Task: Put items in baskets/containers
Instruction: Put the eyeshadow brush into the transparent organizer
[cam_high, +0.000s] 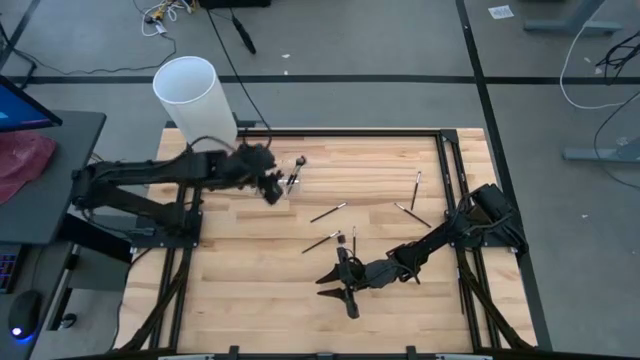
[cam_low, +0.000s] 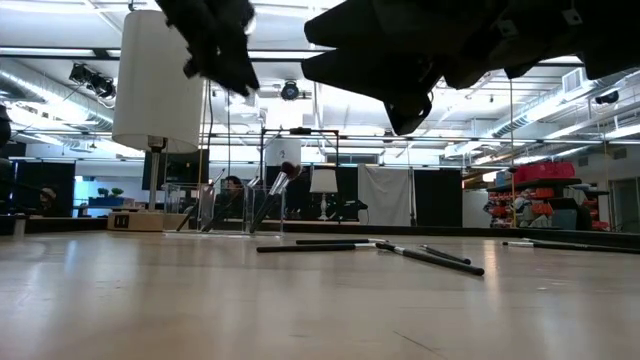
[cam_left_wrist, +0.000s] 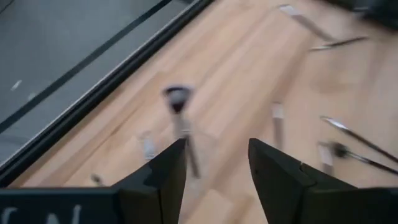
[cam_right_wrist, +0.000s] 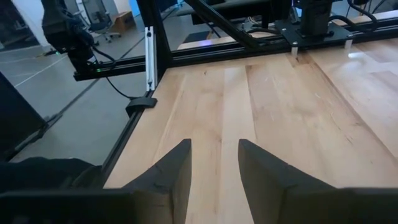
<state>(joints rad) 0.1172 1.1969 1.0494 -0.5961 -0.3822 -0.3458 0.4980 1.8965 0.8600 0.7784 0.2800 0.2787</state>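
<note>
**Now both grippers open and empty over the brush table**

Nearest the front edge of the wooden table, the right gripper hangs with its two fingers parted and nothing between them; its wrist view shows only bare planks in the gap. It touches no brush.

Just beyond it, toward the clear holder, three makeup brushes lie flat on the wood: one short brush pointing away from the front edge, a slanted brush, and between them a dark fluffy-headed brush partly hidden by the right gripper. A little farther on lies a fourth brush, also slanted. Off toward the right arm's base, well apart from the holder, a fifth brush lies at an angle and a sixth brush lies nearly straight. In the low view these show as dark sticks resting on the tabletop.

Farther back, the left gripper hovers just beside and above the clear holder, fingers spread, gripping nothing. A fluffy-headed brush stands leaning in the holder, seen through the gap between the fingers but clear of them; other brush handles stand near it, blurred.

Beyond the holder, at the table's far corner, stands the tall white cylinder.
</note>
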